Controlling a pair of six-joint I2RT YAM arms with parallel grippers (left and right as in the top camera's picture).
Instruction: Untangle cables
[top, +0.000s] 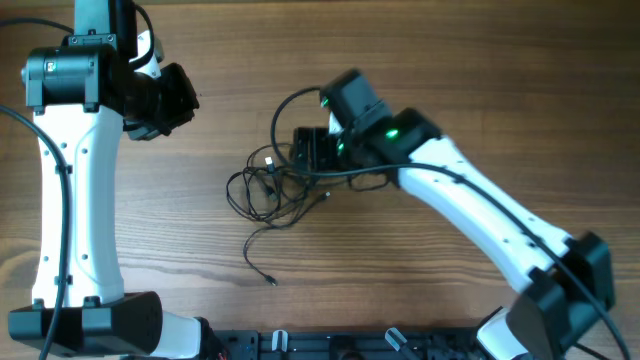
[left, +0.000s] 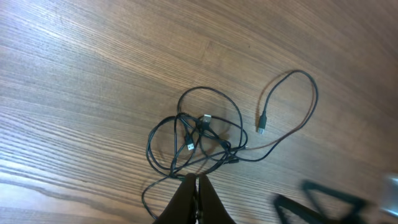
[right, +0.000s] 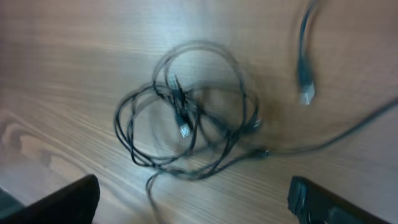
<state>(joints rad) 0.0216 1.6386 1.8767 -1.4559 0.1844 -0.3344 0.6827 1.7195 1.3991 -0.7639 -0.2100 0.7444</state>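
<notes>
The cables (top: 268, 187) lie as a loose dark tangle on the wooden table, with one tail running to a plug near the front (top: 272, 282). My right gripper (top: 306, 160) hovers at the tangle's right edge. In the blurred right wrist view the right gripper (right: 193, 202) is open, its fingers wide apart, the tangle (right: 186, 118) just ahead and a silvery plug (right: 306, 93) at upper right. One strand lies on the table below the gap. My left gripper (top: 188, 97) is shut, up and left of the cables and apart from them. The left wrist view shows its closed fingertips (left: 196, 185) and the cables (left: 199, 137).
The wooden table (top: 450, 60) fills the view. The white left arm (top: 75, 200) stands along the left side and the right arm (top: 480, 210) crosses from the bottom right. A black rail (top: 330, 345) runs along the front edge.
</notes>
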